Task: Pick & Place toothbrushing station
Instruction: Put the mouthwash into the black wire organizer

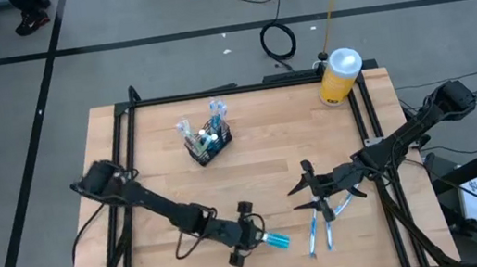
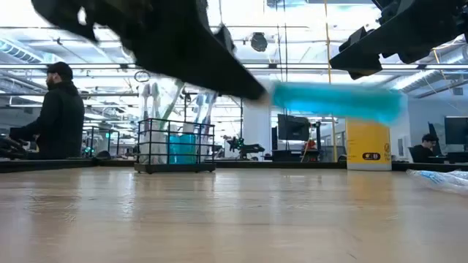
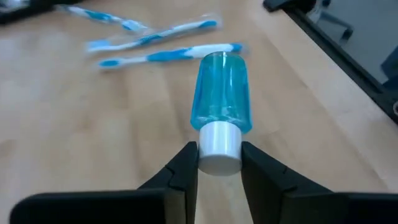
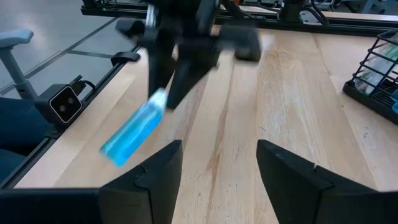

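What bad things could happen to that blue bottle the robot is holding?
1. The left gripper pinches the blue bottle only by its white cap, so it might slip or swing loose.
2. The caddy already looks crowded, so the bottle might bump what stands inside.
3. The right gripper waits close by with open jaws; the arms could collide.

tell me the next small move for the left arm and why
Probably lift and carry toward the black wire-mesh caddy: the left gripper is clamped on the white cap of the blue bottle, which the low view shows off the table. The right gripper hangs open.
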Available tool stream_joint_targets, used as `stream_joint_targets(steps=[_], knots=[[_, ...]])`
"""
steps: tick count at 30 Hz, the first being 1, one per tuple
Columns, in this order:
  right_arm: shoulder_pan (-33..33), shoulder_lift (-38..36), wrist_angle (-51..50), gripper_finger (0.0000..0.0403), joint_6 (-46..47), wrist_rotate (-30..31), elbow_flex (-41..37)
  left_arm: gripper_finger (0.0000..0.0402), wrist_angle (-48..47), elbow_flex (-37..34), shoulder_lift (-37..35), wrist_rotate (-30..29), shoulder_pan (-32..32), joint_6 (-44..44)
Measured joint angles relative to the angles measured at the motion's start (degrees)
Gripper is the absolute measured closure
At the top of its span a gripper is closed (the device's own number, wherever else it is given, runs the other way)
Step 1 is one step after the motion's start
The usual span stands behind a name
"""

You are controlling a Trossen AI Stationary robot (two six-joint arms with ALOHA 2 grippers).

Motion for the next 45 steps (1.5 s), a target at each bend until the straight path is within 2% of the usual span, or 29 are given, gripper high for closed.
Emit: stream_joint_targets(steps=[3, 8, 12, 16, 19, 23, 29, 32, 35, 40, 45], knots=[[0.0, 0.0, 0.0, 0.0204, 0.0, 0.0, 0.0, 0.0309, -8.5, 0.0, -5.9, -2.8, -0.2, 1.2], [0.0, 0.0, 0.0, 0.0204, 0.0, 0.0, 0.0, 0.0309, -19.0, 0.0, -15.0, -10.9, -1.8, 3.5], [0.0, 0.0, -0.1, 0.0204, 0.0, 0.0, 0.0, 0.0309, -24.2, 0.0, -19.9, -14.4, -2.4, 9.0], [0.0, 0.0, -0.4, 0.0204, -1.9, 0.0, 0.0, 0.0309, -26.3, 0.0, -23.0, -15.1, -0.5, 17.1], [0.0, 0.0, -0.4, 0.0204, -5.8, 0.0, 0.0, 0.0309, -30.8, 1.6, -23.8, -15.1, 2.8, 21.7], [-1.1, 0.0, -0.3, 0.0204, -10.0, -0.1, 0.0, 0.0309, -44.4, 7.9, -23.5, -15.2, 8.4, 25.3], [-5.0, 0.0, -0.4, 0.0204, -10.4, 0.0, 0.0, 0.0309, -58.0, 15.7, -23.2, -15.3, 16.5, 35.3], [-7.0, 0.0, -0.4, 0.0204, -10.3, 0.0, 0.0, 0.0309, -63.5, 17.7, -23.2, -17.9, 19.9, 41.8], [-8.6, 0.0, -0.6, 0.0204, -10.3, 0.0, 0.0, 0.0309, -65.0, 18.1, -23.2, -21.7, 23.2, 49.4], [-10.5, 0.0, -2.0, 0.0204, -10.5, -0.1, 0.0, 0.0309, -66.8, 18.1, -23.1, -22.8, 27.8, 62.7], [-12.4, 0.0, -3.2, 0.0204, -10.5, -0.1, 0.0, 0.0309, -66.0, 18.1, -23.1, -29.3, 31.2, 68.6]])
